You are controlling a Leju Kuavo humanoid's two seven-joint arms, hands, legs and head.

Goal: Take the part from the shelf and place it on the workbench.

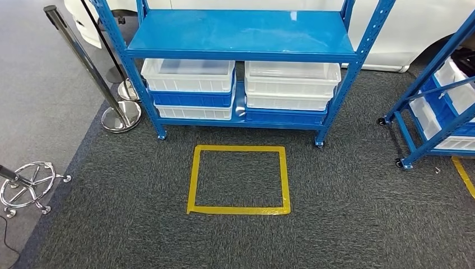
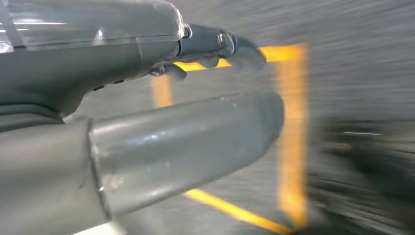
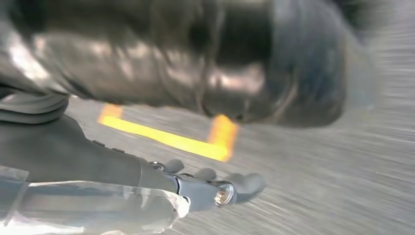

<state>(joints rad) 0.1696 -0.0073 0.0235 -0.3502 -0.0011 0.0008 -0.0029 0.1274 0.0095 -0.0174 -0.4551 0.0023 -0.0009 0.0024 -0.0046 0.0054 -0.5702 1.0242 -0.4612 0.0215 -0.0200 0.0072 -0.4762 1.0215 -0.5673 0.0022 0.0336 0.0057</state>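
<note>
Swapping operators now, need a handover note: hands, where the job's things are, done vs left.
Left robot hand: holds nothing, fingers apart, hanging over the carpet by the yellow tape square.
Right robot hand: likewise holds nothing, above the carpet; view blurred.
Blue shelf stands ahead, just past the tape square; white bins on its lower level, top level bare. The part can't be made out.
Done: nothing picked.
Left: find and take the part, carry it to the workbench.

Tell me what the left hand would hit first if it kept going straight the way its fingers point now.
Likely the carpet floor near the yellow tape square; nothing else lies ahead of the left hand, though blur hides depth.
</note>
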